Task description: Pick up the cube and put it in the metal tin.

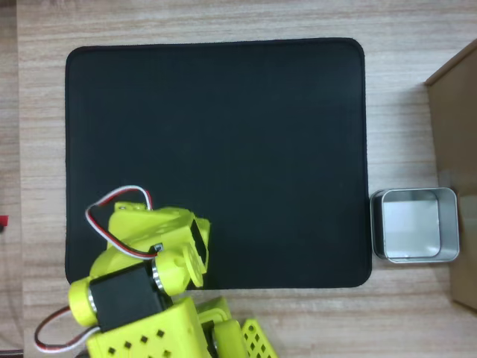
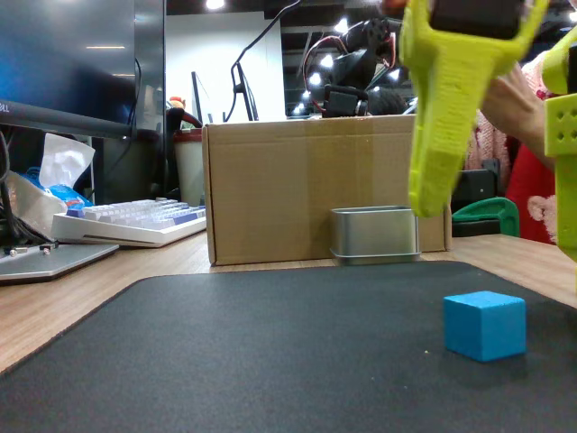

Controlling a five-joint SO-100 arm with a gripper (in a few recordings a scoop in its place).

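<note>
Inspector: One small bright cyan-blue cube (image 2: pixel 484 325) — where?

Fingers: Lower right of the fixed view, resting on the black mat (image 1: pixel 216 160), untouched. My yellow gripper (image 2: pixel 444 153) hangs above it, upper right; finger spread, cannot tell.

Inspector: Destination?

Fingers: Shiny rectangular metal tin (image 1: pixel 415 225), empty, beside the mat's right edge.

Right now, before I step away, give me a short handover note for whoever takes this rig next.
Gripper: raised above the black mat, holding nothing; whether it is open cannot be told from these views.
Cube: sits on the mat, below the gripper in the fixed view, not touched.
Metal tin: empty, on the wooden table just off the mat's right edge in the overhead view, in front of the cardboard box.
Done: nothing yet.
Left: grasp the cube, carry it over, drop it in the tin.
</note>
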